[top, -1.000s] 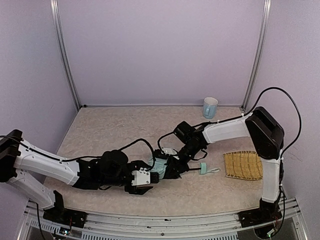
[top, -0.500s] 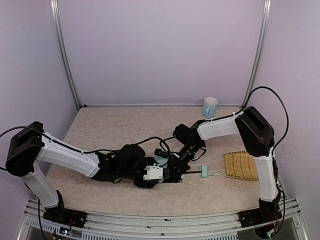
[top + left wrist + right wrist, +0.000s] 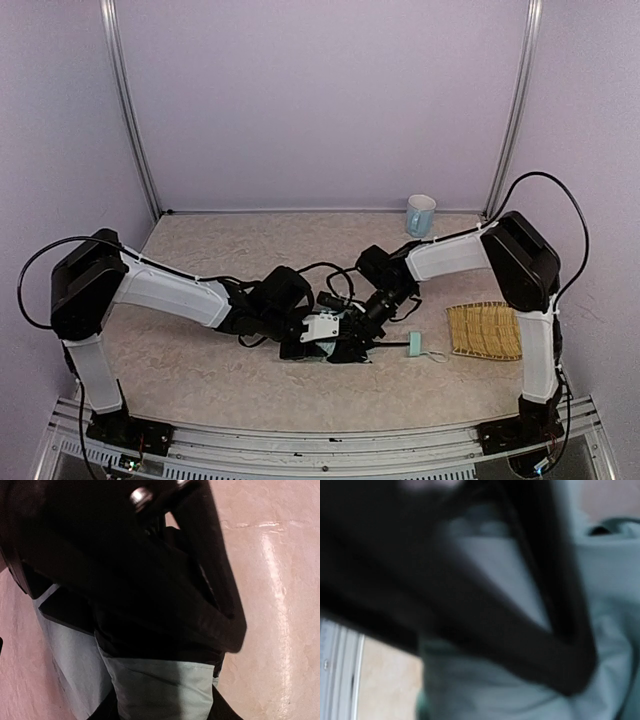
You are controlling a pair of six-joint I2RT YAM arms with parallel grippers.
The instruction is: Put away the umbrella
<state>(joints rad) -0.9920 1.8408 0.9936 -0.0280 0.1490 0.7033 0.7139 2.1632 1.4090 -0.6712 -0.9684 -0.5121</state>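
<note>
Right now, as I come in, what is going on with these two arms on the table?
Both arms are working on the umbrella, which lies collapsed in the middle of the table. The left gripper and the right gripper meet at its bundle of mint and black fabric; whether either one grips it cannot be seen. Its handle sticks out to the right. The mug and the straw mat sit apart from the arms.

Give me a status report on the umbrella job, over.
Left gripper and right gripper both down on the umbrella, mid-table; jaw state unreadable. Handle lies ungripped, toward the mat. Mug at the back, apart.
</note>
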